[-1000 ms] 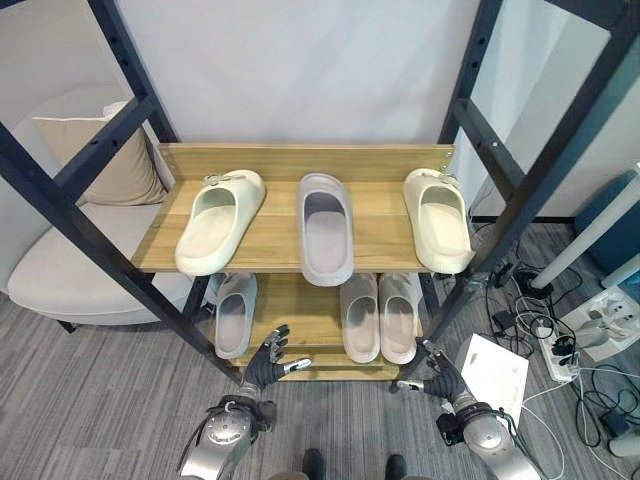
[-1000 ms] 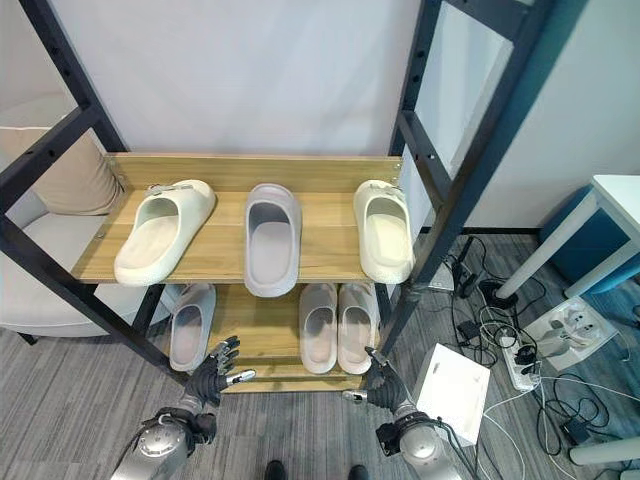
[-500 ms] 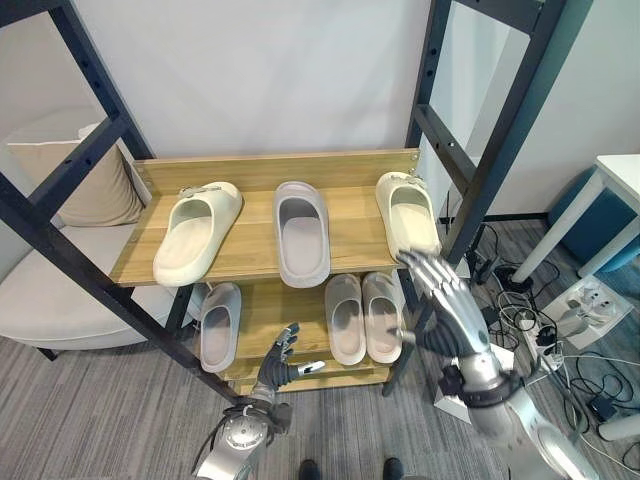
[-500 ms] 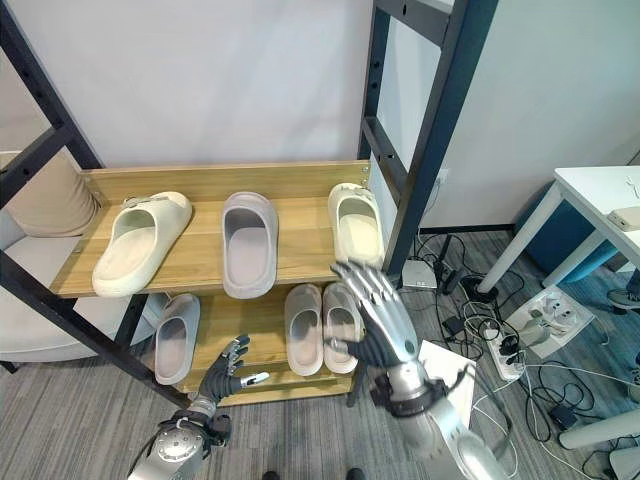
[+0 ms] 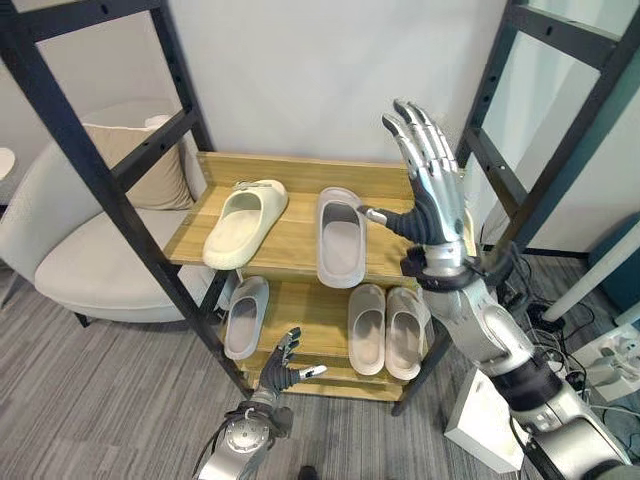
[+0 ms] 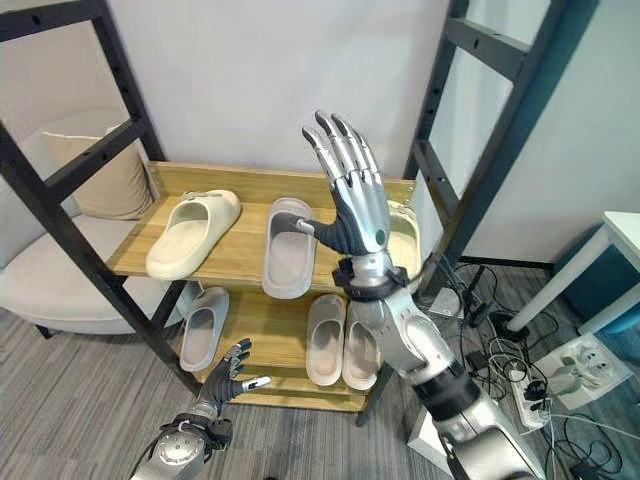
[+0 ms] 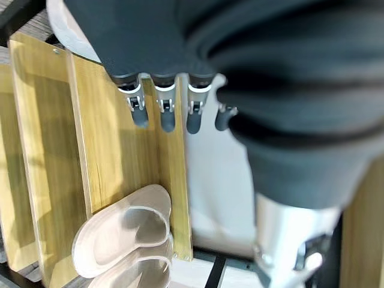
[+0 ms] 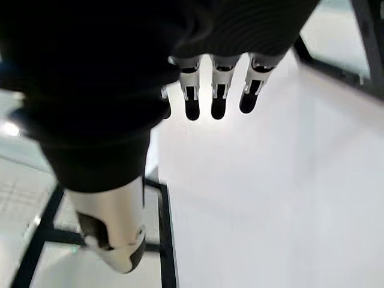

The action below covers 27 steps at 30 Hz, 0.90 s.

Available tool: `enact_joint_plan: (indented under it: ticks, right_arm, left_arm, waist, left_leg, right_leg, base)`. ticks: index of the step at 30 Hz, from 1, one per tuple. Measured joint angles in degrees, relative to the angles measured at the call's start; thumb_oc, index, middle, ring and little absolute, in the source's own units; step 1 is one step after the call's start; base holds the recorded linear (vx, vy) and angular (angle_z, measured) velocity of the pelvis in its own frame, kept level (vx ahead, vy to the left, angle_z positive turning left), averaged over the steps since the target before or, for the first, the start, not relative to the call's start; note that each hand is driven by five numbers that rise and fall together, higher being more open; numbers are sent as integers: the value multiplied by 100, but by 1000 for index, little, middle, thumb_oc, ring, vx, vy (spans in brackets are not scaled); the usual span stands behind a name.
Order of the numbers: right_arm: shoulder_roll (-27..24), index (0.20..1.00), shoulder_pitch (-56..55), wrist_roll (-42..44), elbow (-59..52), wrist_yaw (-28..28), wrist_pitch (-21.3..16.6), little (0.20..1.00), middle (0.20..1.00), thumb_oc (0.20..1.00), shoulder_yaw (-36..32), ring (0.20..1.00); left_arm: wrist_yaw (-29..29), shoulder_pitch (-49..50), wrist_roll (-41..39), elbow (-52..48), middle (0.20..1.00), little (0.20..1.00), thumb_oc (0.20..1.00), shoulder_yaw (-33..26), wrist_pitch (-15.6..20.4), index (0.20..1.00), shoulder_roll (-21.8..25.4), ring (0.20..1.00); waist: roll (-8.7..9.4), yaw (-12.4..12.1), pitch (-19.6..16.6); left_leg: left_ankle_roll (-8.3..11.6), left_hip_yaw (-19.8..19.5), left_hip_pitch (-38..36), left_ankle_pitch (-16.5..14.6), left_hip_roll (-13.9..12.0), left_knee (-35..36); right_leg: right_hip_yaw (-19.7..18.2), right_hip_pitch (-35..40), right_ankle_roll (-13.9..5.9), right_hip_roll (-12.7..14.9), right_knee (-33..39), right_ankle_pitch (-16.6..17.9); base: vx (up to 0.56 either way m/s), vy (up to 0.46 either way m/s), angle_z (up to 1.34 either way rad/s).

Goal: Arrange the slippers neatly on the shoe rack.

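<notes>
From the left eye view, your right hand is raised high with straight, spread fingers and carries nothing, in front of the shoe rack at its right end. It hides the cream slipper there, so if you reach for that one blind I'd expect you to knock it off the shelf edge or clip the black frame post beside your arm. The other cream slipper lies skewed on the upper shelf, well apart from its mate, with a grey slipper between them.

In the right eye view, your left hand hangs low before the lower shelf, fingers loosely spread and empty. Down there a single grey slipper sits apart from a side-by-side grey pair. Cables and a power strip litter the grey carpet on your right: a snag risk if you step that way. A pale armchair with a cushion stands to your left.

The left wrist view shows your left fingers straight above the wooden shelf boards and that grey pair.

The right wrist view shows your right fingers straight against the white wall.
</notes>
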State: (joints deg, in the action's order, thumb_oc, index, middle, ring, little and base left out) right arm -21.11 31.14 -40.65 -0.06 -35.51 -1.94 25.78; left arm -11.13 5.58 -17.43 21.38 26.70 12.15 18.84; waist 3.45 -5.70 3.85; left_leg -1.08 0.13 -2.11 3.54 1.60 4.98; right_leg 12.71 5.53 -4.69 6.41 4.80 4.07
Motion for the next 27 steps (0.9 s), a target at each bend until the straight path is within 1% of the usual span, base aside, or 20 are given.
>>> enact_joint_plan:
  ticks: [1,3,4,6,7,8,9,12,16,26,27]
  right_arm:
    - [37,1000,22,46,264,8,18,1000,1000,1000,10,1000]
    - [146,1000,44,151,710,15,98,1000,1000,1000,29,1000]
    - [207,1000,35,286,948,68,170,1000,1000,1000,28,1000]
    - [242,1000,39,375,1052,54,211,1000,1000,1000,16,1000]
    - [280,1000,55,490,1414,68,264,1000,1000,1000,21,1000]
    - [272,1000,56,545,1510,68,296,1000,1000,1000,16,1000]
    - [272,1000,56,625,1556,62,358,1000,1000,1000,-32,1000]
    - [272,1000,61,694,1571,57,375,1000,1000,1000,-168,1000]
    - [231,1000,497,851,2267,-25,503,1000,1000,1000,-178,1000]
    - [83,1000,895,1249,2695,-53,526,1000,1000,1000,-172,1000]
    - [83,555,899,1337,2697,-33,497,555,555,555,-171,555]
  left_arm:
    - [8,7,-3,1,1000,1000,1000,-20,1,1000,22,1000]
    - [34,-3,-18,4,1000,1000,1000,-56,2,1000,59,1000]
    - [41,15,-21,-1,1000,1000,1000,-55,6,1000,152,1000]
    - [48,52,-22,2,1000,1000,1000,-108,6,1000,176,1000]
    - [62,20,-43,-6,1000,1000,1000,-209,7,1000,173,1000]
    - [64,-2,-83,-11,1000,1000,1000,-226,7,1000,184,1000]
    - [73,-32,-174,-10,1000,1000,1000,-247,7,1000,207,1000]
    - [89,-66,-175,-10,1000,1000,1000,-264,7,1000,235,1000]
    - [176,-139,-176,-2,1000,1000,1000,-254,10,1000,234,1000]
    - [235,-160,-197,-1,1000,1000,1000,-217,11,1000,231,1000]
    - [235,-170,-233,-1,1000,1000,1000,-216,11,1000,231,1000]
  waist:
    - [23,-142,3]
    - [74,-195,30]
    - [143,-305,115]
    - [175,-371,181]
    - [212,-386,219]
    - [215,-401,243]
    - [206,-405,296]
    - [201,-429,337]
    - [188,-454,380]
    - [178,-503,433]
    - [177,-503,433]
  left_leg:
    - [1,-40,16,-2,12,1]
    - [3,-108,41,-5,23,-1]
    - [11,-135,116,46,28,-11]
    - [-10,-176,129,57,47,-36]
    - [-12,-209,150,57,52,-37]
    - [-12,-222,176,58,56,-38]
    - [-14,-253,201,69,63,-38]
    - [-11,-274,212,71,63,-38]
    - [-6,-282,226,70,62,-37]
    - [-3,-299,319,105,64,-39]
    - [-3,-301,318,105,63,-39]
  right_leg:
    - [34,3,3,5,0,-17]
    - [106,5,-1,10,0,-35]
    - [148,-51,0,11,0,-39]
    - [172,-54,-6,22,0,-44]
    - [188,-61,-5,25,0,-51]
    - [192,-81,-5,28,1,-51]
    - [237,-92,-5,35,1,-51]
    - [273,-90,-5,33,1,-51]
    - [290,-92,-13,34,30,-67]
    - [304,-174,-16,30,31,-70]
    - [305,-174,-16,28,31,-70]
  base:
    - [46,37,9]
    - [43,30,19]
    - [84,56,16]
    - [90,61,10]
    - [67,44,10]
    - [52,26,14]
    - [23,11,12]
    - [33,7,7]
    - [9,1,1]
    - [0,0,0]
    - [0,0,0]
